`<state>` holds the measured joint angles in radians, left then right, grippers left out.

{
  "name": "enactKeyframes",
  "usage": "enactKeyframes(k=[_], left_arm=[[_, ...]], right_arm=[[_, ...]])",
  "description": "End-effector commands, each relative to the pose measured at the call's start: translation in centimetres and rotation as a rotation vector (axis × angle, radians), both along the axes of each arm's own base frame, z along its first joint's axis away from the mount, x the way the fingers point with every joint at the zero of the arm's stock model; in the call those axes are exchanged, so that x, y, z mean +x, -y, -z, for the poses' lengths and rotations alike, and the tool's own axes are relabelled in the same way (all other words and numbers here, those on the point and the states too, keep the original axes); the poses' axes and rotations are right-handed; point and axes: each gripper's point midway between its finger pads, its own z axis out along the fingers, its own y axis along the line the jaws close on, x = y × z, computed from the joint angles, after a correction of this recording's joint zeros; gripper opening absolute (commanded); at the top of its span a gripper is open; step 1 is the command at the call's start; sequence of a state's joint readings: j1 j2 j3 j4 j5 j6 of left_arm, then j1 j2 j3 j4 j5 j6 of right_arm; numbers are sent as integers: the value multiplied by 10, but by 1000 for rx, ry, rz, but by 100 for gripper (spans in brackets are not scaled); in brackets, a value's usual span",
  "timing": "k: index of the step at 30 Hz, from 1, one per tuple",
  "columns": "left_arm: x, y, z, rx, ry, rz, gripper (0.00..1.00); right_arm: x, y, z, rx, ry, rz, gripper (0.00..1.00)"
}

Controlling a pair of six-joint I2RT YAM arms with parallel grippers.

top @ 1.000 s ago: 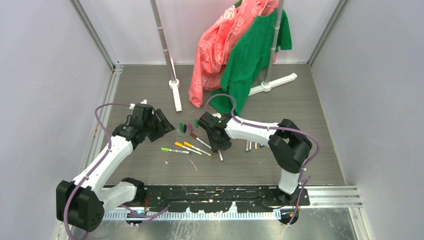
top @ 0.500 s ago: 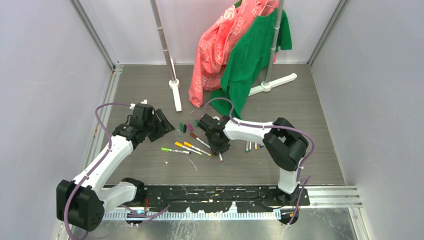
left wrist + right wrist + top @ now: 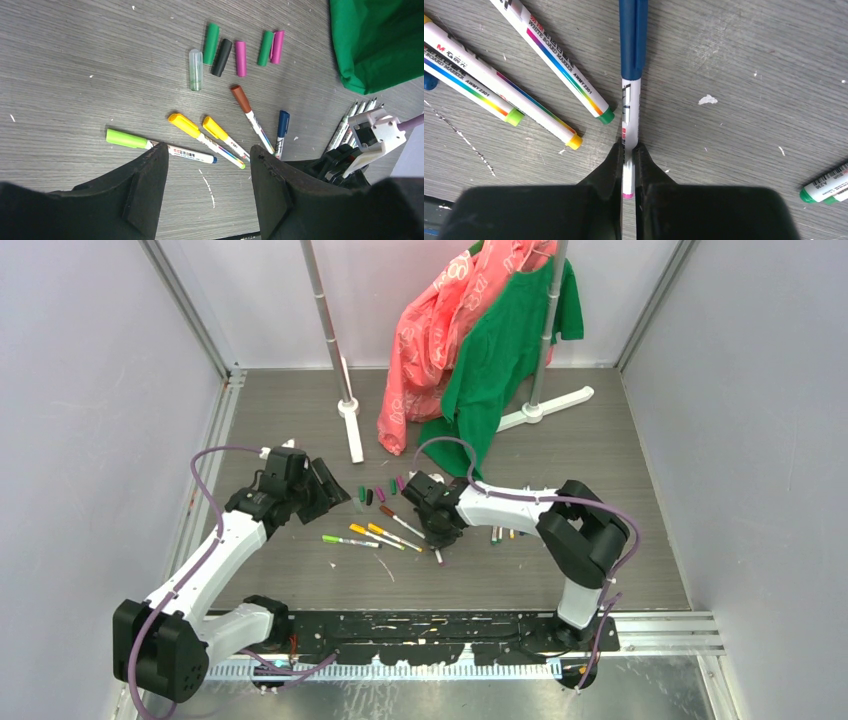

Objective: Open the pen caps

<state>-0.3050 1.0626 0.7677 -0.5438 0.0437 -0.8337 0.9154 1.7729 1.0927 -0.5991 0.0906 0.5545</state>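
Several pens lie on the grey table (image 3: 300,560): a green-capped pen (image 3: 125,139), two yellow-capped ones (image 3: 184,124), a brown-capped one (image 3: 241,98) and a blue-capped pen (image 3: 633,35). My right gripper (image 3: 628,150) is shut on the white barrel of the blue-capped pen, low on the table; it also shows in the top view (image 3: 437,530). Loose caps (image 3: 240,58) in green, black, magenta and clear lie in a row beyond. My left gripper (image 3: 207,165) is open and empty, held above the table to the left of the pens (image 3: 325,490).
Several uncapped pens (image 3: 350,125) lie to the right of my right gripper. A clothes rack with a white foot (image 3: 352,430) and grey poles stands at the back, with pink (image 3: 430,330) and green (image 3: 500,350) garments hanging to the table. Walls enclose three sides.
My right arm has come down slightly and its gripper has closed on the blue-capped pen. The left arm has not moved.
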Motion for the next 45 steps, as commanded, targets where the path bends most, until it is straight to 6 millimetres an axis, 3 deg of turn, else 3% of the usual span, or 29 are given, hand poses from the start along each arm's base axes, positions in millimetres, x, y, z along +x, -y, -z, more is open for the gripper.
enactKeyframes(k=[1,7,10,30,45], left_arm=[[8,10,-15,-62,45,9,61],[10,31,-25,-179,68,66,66],[9,40,-27,-229,64,83,73],[6,78,-21,-382,11,144,72],[5,98,-14,-381,-12,194,67]], right_arm=[[-10,14,-7,-38,-11,-8,1],[0,2,-47,23,43,-20,1],[1,-5,-62,63,53,-22,1],[-19,-74,-121,308,22,-111,1],[-24,-100,-129,380,-40,-163,1]])
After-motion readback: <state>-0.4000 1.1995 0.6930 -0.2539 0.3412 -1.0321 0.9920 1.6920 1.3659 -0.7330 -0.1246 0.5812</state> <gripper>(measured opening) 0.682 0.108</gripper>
